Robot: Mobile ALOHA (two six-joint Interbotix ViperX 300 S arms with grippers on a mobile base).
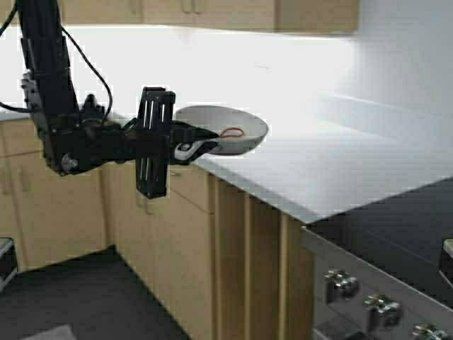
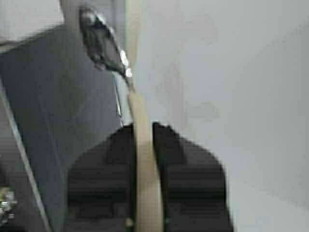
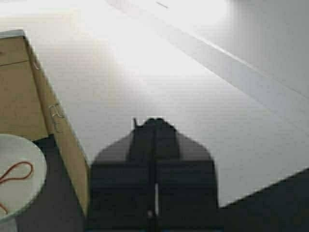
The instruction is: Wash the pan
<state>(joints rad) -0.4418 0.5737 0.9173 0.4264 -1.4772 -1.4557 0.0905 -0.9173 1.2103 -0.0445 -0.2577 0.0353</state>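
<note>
The pan (image 1: pixel 225 129) is white and round with a red loop mark inside. It is level in the air just past the front edge of the white countertop (image 1: pixel 333 156), over the floor; it does not rest on the counter. My left gripper (image 1: pixel 190 147) reaches in from the left and is shut on the pan's short handle. In the left wrist view the cream handle (image 2: pixel 145 164) runs between the two black fingers of that gripper (image 2: pixel 144 128). My right gripper (image 3: pixel 154 121) is shut and empty above the countertop (image 3: pixel 159 63). The pan (image 3: pixel 17 176) shows off to its side there.
Wooden cabinets (image 1: pixel 177 234) stand under the counter. A stove with a black cooktop (image 1: pixel 403 227) and metal knobs (image 1: pixel 382 308) is at the right front. Upper cabinets (image 1: pixel 212 10) hang over the back wall. The dark floor (image 1: pixel 85 297) lies at the lower left.
</note>
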